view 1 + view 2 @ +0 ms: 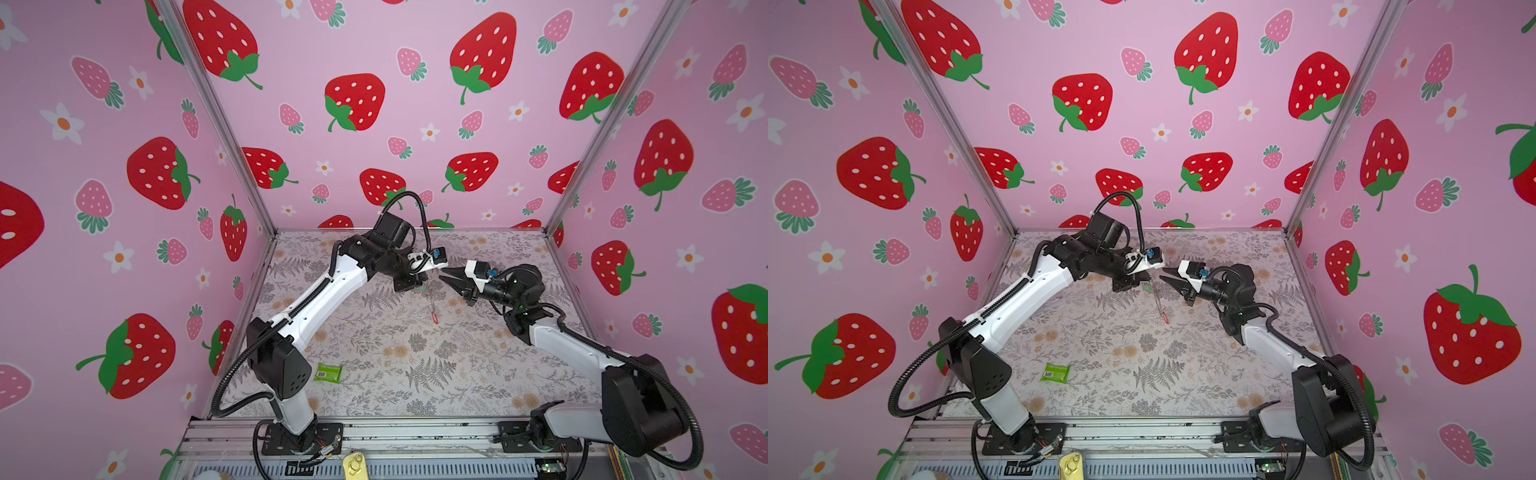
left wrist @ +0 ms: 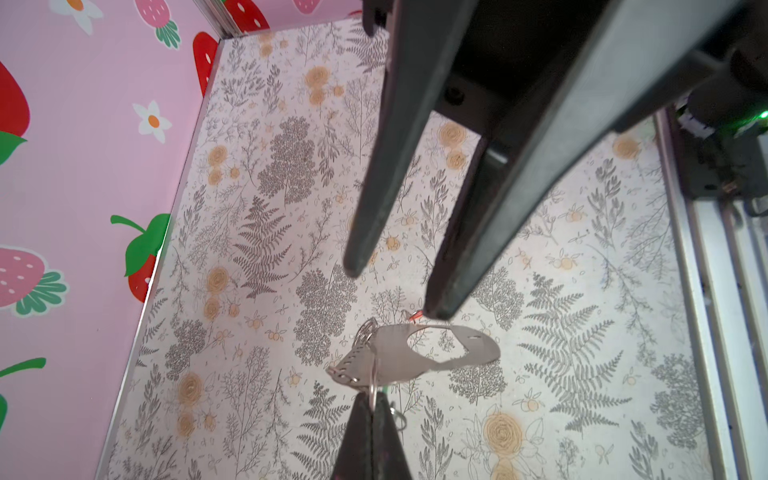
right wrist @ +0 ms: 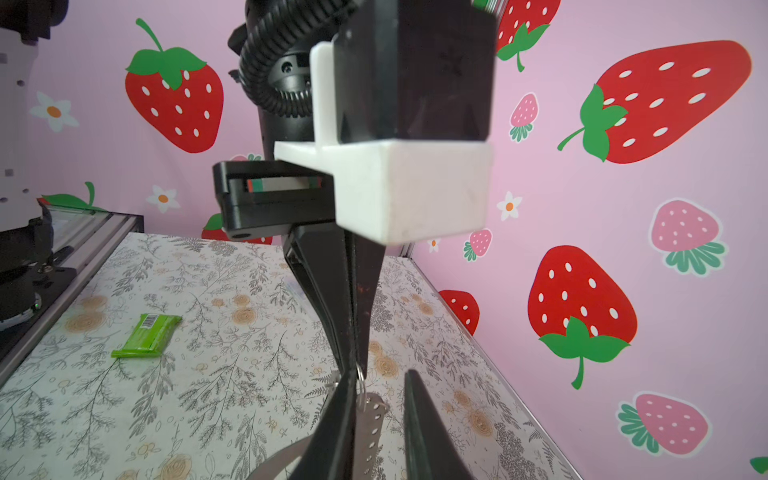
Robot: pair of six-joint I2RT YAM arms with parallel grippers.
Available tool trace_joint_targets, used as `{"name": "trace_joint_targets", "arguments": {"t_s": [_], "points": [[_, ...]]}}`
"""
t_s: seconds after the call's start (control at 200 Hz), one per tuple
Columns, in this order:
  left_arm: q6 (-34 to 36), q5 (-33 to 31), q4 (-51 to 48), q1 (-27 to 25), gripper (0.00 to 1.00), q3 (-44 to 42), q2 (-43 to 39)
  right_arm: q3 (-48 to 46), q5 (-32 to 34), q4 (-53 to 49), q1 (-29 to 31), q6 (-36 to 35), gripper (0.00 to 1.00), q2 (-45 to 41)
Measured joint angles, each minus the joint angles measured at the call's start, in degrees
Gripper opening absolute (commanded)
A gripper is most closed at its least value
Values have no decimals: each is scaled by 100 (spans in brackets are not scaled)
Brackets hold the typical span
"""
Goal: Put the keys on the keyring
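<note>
Left pincer (image 2: 372, 409) is shut tight on a small metal ring (image 2: 374, 388). From that ring the keyring (image 2: 390, 353) hangs clear of the surface (image 1: 374, 332), its mauve strap loop dangling just below the tips. Right pincer (image 2: 397, 291) stands partly open with nothing clamped, its tips close beside the left one near the top of the strap. In both top views a red key tag (image 1: 435, 319) shows at the low end of the hanging strap. A green key tag (image 1: 423, 288) is a mere speck at the left pincer's tips. Whether either tag is threaded onto the ring chain is too small to tell. As I judge it, lifting and presenting the keyring is done, while the threading itself looks unfinished or at least unconfirmed, with the free pincer placed to work on a ring. A green packet (image 1: 328, 372) lies well apart on the surface, untouched
</note>
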Motion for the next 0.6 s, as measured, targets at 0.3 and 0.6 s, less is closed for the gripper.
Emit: {"name": "trace_joint_targets", "arguments": {"t_s": [0.3,0.6], "points": [[79,-673,-601,-332,0,522,162,81,-39,-376,238,-280,18,98],[109,-1008,-981,-505,0,894,260,4,83,-389,262,-365,18,98]]}}
